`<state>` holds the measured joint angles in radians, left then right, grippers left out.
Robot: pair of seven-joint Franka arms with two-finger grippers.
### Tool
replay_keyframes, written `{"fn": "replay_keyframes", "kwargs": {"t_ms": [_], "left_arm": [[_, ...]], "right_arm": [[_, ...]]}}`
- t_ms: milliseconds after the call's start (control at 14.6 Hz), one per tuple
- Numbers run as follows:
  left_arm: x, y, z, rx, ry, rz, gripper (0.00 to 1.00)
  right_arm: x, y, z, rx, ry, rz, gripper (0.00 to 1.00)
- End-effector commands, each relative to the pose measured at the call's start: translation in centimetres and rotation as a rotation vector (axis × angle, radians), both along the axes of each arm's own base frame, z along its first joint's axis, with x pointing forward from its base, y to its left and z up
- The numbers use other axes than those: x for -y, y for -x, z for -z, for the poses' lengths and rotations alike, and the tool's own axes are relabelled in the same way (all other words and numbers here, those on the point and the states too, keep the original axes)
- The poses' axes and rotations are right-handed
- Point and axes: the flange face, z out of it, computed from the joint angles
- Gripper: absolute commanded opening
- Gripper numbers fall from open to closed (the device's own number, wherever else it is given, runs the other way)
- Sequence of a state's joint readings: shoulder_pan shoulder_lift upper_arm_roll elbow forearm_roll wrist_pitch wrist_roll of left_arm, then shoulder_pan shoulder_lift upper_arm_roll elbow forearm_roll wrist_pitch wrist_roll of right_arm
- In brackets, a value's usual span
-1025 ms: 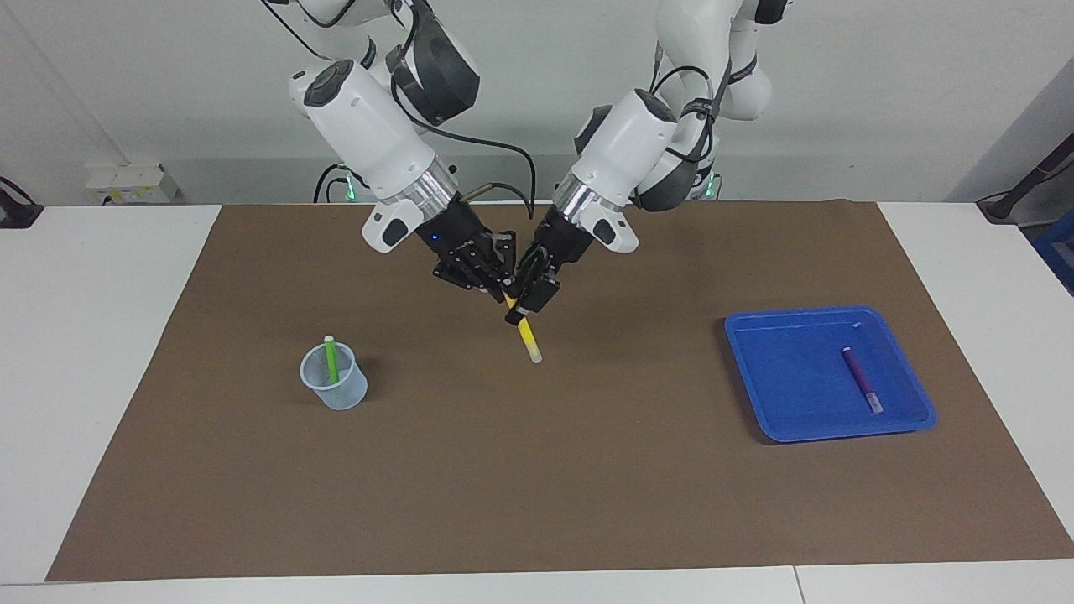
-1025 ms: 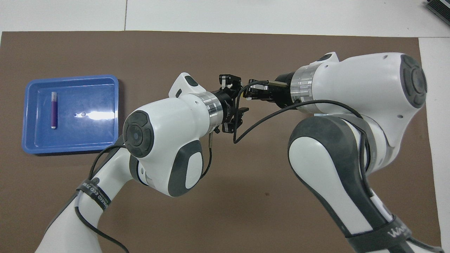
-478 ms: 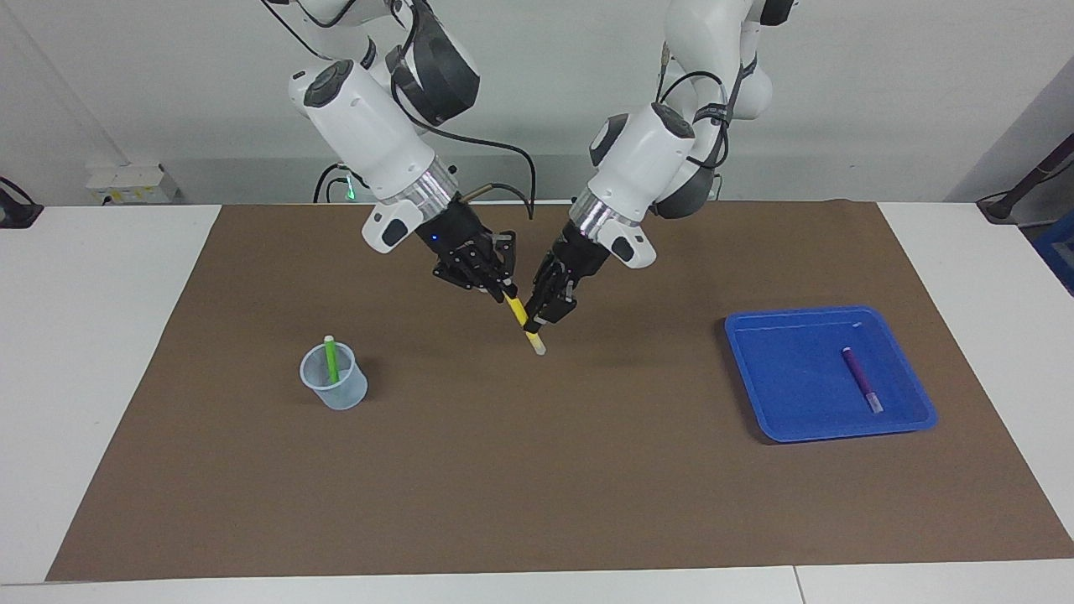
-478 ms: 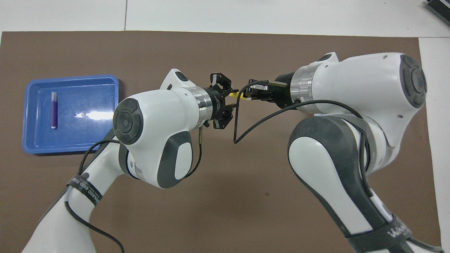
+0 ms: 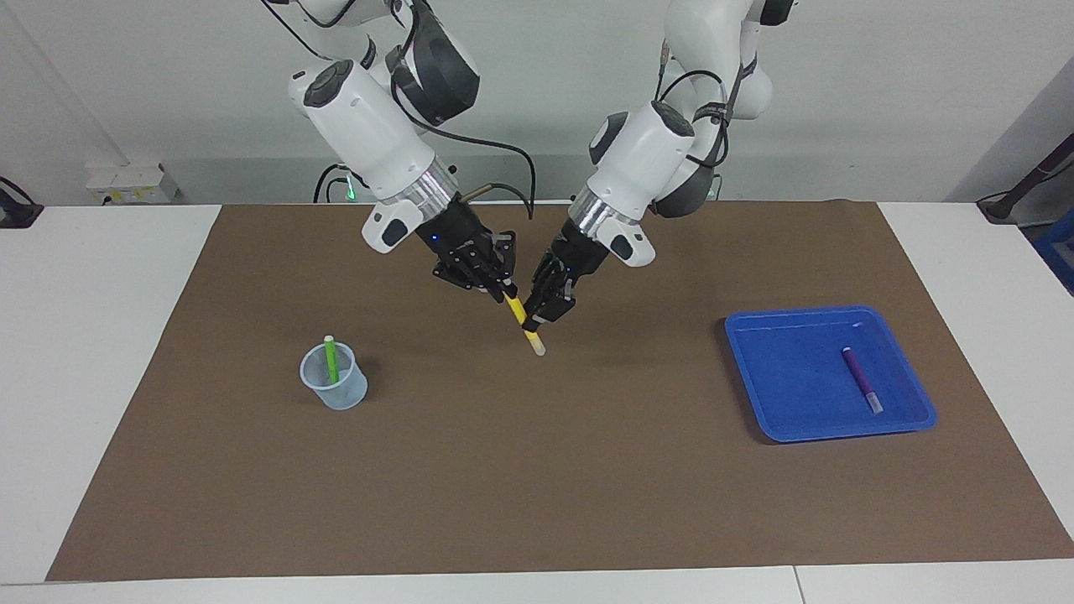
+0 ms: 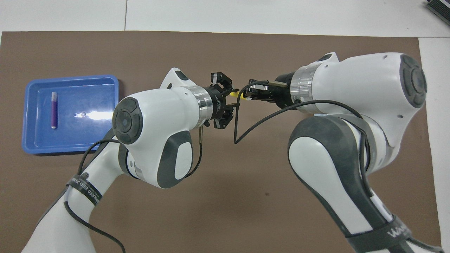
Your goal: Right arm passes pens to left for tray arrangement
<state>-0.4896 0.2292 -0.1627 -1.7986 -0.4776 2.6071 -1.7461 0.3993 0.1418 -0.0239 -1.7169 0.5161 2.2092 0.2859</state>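
Brown mat (image 5: 537, 470) on desk; both grippers mid-mat. Facing view: right gripper (image 5: 504, 291) grasping yellow pen (image 5: 524, 323), left gripper closing on it; overhead view shows only pen sliver (image 6: 242, 95).

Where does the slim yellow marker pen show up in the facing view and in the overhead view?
Facing view: the slim yellow marker pen slants mid-mat between the right gripper and left gripper.
Overhead view: only a yellow sliver shows between the same grippers.
Shared landmark: the shallow bright blue plastic tray toward the left arm's end.
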Motion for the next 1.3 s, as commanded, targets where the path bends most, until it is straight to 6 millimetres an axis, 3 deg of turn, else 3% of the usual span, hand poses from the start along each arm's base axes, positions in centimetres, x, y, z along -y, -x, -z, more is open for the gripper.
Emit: {"fn": "replay_keyframes", "kwargs": {"t_ms": [0,68,205,615,683,751,820,888,956,1025,1230], "left_arm": [[0.1,0.0,-0.4,-0.014,0.018,-0.004,0.21],[0.1,0.0,-0.4,-0.015,0.021,-0.008,0.1],[0.3,0.1,-0.5,-0.026,0.029,-0.028,0.01],[0.2,-0.2,-0.8,-0.008,0.046,-0.056,0.0],[0.2,-0.2,-0.8,-0.009,0.046,-0.057,0.0],[0.2,-0.2,-0.7,-0.009,0.045,-0.056,0.0],[0.2,-0.2,-0.8,-0.008,0.046,-0.056,0.0],[0.2,-0.2,-0.7,-0.008,0.044,-0.055,0.0],[0.2,-0.2,-0.7,-0.008,0.044,-0.055,0.0],[0.2,-0.2,-0.7,-0.008,0.042,-0.053,0.0],[-0.3,-0.6,-0.6,-0.002,0.026,-0.043,0.0]], "right_arm": [[0.2,0.1,0.0,-0.013,-0.014,0.007,0.11],[0.2,0.1,0.0,-0.012,-0.013,0.005,0.11],[0.3,0.1,0.3,-0.017,-0.008,0.006,0.11],[0.3,0.2,0.4,-0.019,-0.002,-0.001,0.13],[0.3,0.2,0.3,-0.017,-0.002,0.001,0.2],[0.3,0.2,0.4,-0.021,-0.002,0.005,0.35],[0.3,0.2,0.3,-0.019,-0.004,0.011,0.66],[0.4,0.1,0.2,-0.018,-0.004,0.01,0.85],[0.4,0.1,0.0,-0.017,-0.005,0.011,0.95],[0.4,0.3,-0.2,-0.016,-0.007,0.01,1.0],[1.3,0.0,-0.7,-0.026,-0.003,0.015,1.0]]}}
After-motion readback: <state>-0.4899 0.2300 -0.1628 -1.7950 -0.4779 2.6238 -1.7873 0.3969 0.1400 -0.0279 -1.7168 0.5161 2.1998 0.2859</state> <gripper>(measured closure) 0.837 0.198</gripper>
